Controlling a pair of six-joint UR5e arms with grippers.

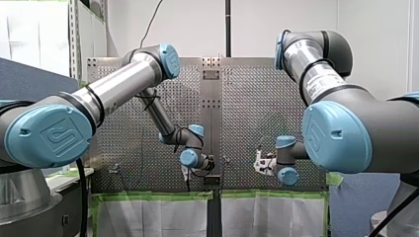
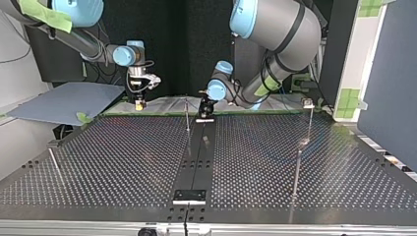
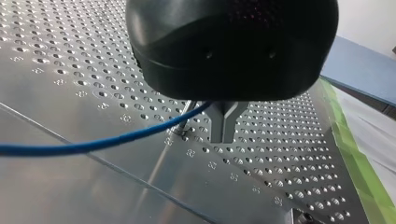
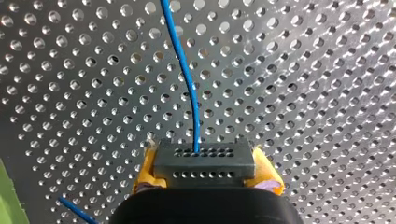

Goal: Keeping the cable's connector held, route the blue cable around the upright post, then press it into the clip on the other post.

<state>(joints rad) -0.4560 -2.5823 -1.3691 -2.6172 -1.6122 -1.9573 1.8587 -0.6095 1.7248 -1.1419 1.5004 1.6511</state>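
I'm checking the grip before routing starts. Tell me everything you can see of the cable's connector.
The connector is a small dark grey rectangular block, plastic by its look, with two rows of little holes on its face. It sits level, clamped between the yellow pads of my right hand, with the perforated table beyond it. The blue cable leaves a hole near the middle of the row farther from the hand and runs ahead.

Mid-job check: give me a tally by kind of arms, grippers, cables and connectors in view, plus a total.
Arms: 2, my left arm and my right arm
Grippers: 2, my left gripper and my right gripper
Cables: 1, the blue cable
Connectors: 1, the connector
Total: 6
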